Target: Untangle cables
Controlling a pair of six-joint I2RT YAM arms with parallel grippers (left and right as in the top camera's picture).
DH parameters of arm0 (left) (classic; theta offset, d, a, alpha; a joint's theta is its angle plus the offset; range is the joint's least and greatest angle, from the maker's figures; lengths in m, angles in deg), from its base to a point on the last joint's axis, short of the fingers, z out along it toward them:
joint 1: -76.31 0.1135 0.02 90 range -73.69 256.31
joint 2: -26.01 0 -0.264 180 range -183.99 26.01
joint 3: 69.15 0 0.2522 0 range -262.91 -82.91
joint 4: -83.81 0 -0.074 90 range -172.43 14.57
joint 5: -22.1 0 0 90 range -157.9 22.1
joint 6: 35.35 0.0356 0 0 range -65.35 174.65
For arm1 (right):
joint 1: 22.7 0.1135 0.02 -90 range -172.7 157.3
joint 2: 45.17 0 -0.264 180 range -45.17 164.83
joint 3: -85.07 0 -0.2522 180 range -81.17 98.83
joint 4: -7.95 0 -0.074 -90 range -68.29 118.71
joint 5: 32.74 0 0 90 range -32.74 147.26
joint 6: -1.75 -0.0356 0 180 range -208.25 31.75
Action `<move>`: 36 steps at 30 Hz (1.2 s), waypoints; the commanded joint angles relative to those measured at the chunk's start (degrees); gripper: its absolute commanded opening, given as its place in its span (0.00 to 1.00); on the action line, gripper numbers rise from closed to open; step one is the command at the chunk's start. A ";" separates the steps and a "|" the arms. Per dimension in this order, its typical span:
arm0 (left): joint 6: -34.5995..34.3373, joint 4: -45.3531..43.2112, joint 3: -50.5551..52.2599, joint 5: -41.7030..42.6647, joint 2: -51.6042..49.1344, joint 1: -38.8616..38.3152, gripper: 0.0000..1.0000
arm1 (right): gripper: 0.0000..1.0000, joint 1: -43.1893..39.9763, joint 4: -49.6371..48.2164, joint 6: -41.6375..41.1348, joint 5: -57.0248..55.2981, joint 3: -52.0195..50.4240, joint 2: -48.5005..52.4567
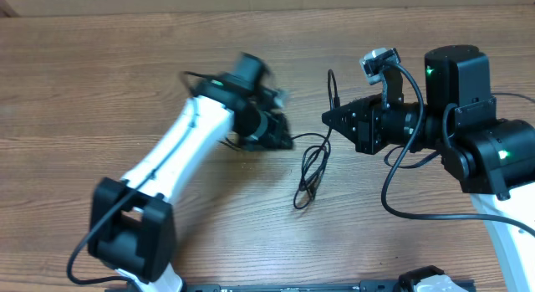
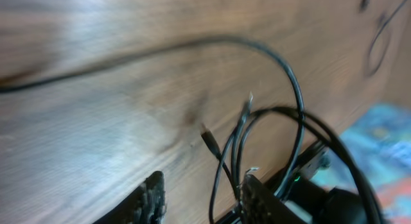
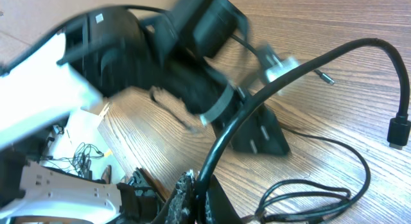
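Note:
The cables (image 1: 311, 171) are thin black wires hanging in a long loop above the wooden table between my two grippers. One strand rises from my right gripper (image 1: 328, 118) toward the back (image 1: 332, 83). In the right wrist view my right gripper (image 3: 205, 193) is shut on a black cable (image 3: 302, 63) that arcs up and right to a plug end (image 3: 398, 131). More looped strands (image 3: 308, 199) hang at the lower right. My left gripper (image 1: 282, 137) is open in the left wrist view (image 2: 202, 201). Thin strands (image 2: 234, 147) run between its fingers, close to the right finger.
The wooden table (image 1: 125, 66) fills the overhead view. My left arm (image 3: 128, 51) looms large and blurred in the right wrist view. Off the table's edge lie a white base and loose wires (image 3: 80, 153). A colourful surface (image 2: 385, 131) shows past the table edge.

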 commanded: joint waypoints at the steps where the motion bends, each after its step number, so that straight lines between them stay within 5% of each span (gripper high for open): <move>1: 12.28 1.16 -1.20 19.06 0.33 7.63 0.47 | 0.04 0.11 -0.22 0.24 0.76 1.09 -0.79; 5: 24.35 4.55 -1.18 27.76 0.33 8.79 0.75 | 0.04 0.11 -0.22 0.24 0.79 1.09 -0.79; 17: 24.85 0.35 -1.18 20.37 0.33 -4.81 0.77 | 0.04 0.11 -0.13 0.22 0.81 1.09 -0.79; 20: 19.69 -2.03 -1.18 12.28 0.31 -8.41 0.57 | 0.04 0.11 -0.11 0.20 0.83 1.09 -0.79; 23: 12.39 -2.34 -1.18 -1.55 0.31 -11.23 0.10 | 0.04 0.11 0.04 0.22 0.81 1.09 -0.79; 24: 9.40 -1.68 -1.18 -7.50 0.31 -11.89 0.04 | 0.04 0.11 0.07 0.22 0.79 1.09 -0.79; 29: -2.56 3.52 -1.31 -26.60 0.79 -10.45 0.04 | 0.04 0.11 1.33 0.20 -4.57 1.09 -0.79; 36: -5.20 6.12 -1.44 -23.56 7.15 0.57 0.04 | 0.04 0.11 13.46 -13.99 -34.01 1.03 -0.72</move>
